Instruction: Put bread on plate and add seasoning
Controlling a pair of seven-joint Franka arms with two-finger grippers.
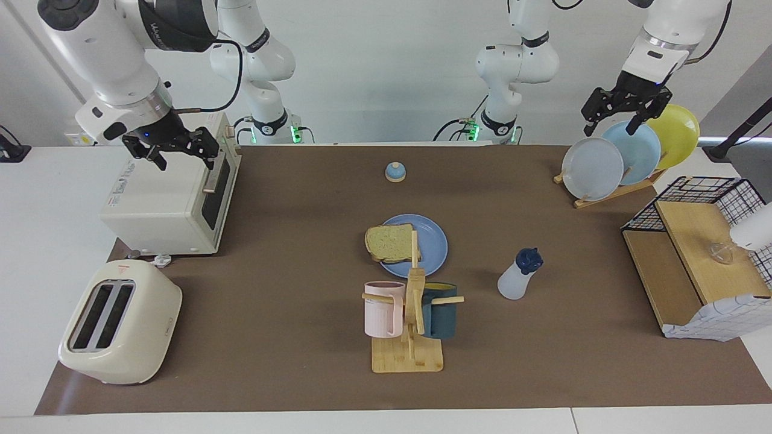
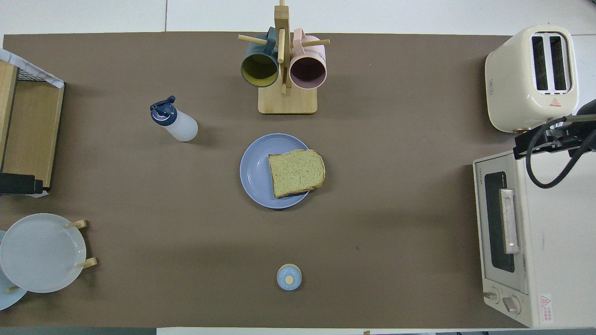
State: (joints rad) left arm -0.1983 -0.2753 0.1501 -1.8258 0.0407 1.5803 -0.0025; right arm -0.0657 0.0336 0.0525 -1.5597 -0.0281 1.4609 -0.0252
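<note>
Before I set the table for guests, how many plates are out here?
4. One periwinkle plate lies mid-table under the bread. Three stand in the wooden rack at the left arm's end: grey-blue plate, light-blue plate, yellow plate. More could hide there.

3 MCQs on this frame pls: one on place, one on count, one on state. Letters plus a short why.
1. Where is the bread?
A. In the toaster
B. On the plate, overhanging its rim
C. On the mat by the bell

2. How many mugs hang on the wooden mug stand?
A. One
B. Two
C. Three

3. What state is the seasoning bottle in?
A. Lying on its side
B. Held by the left claw
C. Standing capped, untouched

Answers:
1 B, the slice lies on the blue plate, one edge past its rim.
2 B, one pink, one dark teal.
3 C, navy cap on, both claws raised elsewhere.
</note>
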